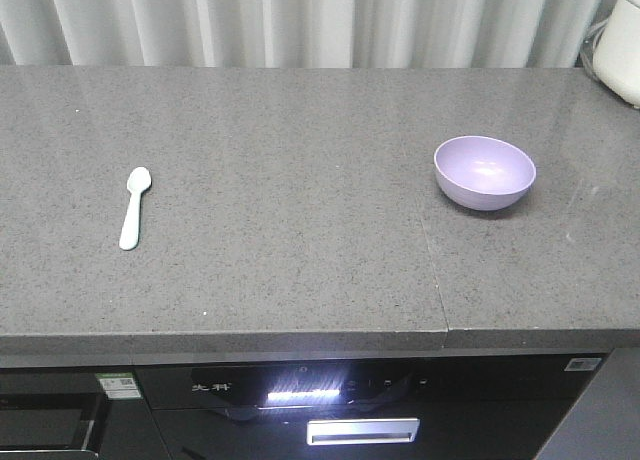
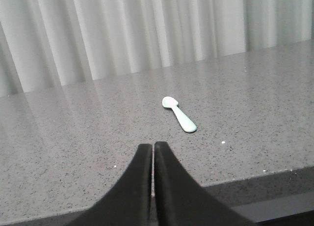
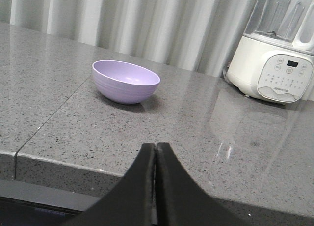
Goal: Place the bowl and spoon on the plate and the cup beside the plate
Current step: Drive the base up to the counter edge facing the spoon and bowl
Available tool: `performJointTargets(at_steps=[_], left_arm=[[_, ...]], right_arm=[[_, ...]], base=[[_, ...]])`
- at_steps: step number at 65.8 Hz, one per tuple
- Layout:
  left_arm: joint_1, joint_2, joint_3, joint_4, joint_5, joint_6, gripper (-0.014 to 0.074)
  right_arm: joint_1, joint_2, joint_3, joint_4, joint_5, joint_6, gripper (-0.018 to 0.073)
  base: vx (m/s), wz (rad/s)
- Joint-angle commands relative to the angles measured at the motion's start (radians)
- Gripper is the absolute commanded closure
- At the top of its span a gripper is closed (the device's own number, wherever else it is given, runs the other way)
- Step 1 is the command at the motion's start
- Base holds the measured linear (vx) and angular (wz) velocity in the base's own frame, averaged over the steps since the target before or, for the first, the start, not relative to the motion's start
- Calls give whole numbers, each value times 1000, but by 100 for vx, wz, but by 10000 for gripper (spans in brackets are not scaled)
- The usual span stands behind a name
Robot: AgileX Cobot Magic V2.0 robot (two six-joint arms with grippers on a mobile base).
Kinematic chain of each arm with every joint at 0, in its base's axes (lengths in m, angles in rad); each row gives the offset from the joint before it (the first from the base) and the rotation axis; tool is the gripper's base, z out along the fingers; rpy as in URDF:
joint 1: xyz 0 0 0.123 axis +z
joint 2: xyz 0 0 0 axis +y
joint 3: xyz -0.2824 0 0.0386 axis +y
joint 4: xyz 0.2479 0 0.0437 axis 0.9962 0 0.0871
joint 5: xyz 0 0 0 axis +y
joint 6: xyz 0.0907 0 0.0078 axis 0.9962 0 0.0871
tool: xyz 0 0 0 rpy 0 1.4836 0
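Now | spoon point(image 1: 135, 208), bowl point(image 1: 484, 172) well apart, inside counter point(image 1: 300, 290) edges | left fingers point(image 2: 137, 189), right fingers point(image 3: 141, 189) closed

The white blender point(image 3: 273, 69) is cropped at top, the left hand point(image 2: 153, 147) and right hand point(image 3: 155, 147) at bottom.

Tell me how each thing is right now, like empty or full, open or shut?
bowl: upright, empty
spoon: lying flat on the counter
left gripper: shut, holding nothing
right gripper: shut, holding nothing
blender: upright, on or off unclear
front panel: light strip lit
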Motion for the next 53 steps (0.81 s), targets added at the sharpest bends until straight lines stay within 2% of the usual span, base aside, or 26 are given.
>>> performJointTargets(at_steps=[1,53], left_arm=[[-1,-16,23,-2,-69,-1,603],[-1,-16,23,-2,-69,-1,603]], right_arm=[[0,-5,0,-5,-68,-4,564],[0,-5,0,-5,-68,-4,564]], base=[[3,-1],[3,-1]])
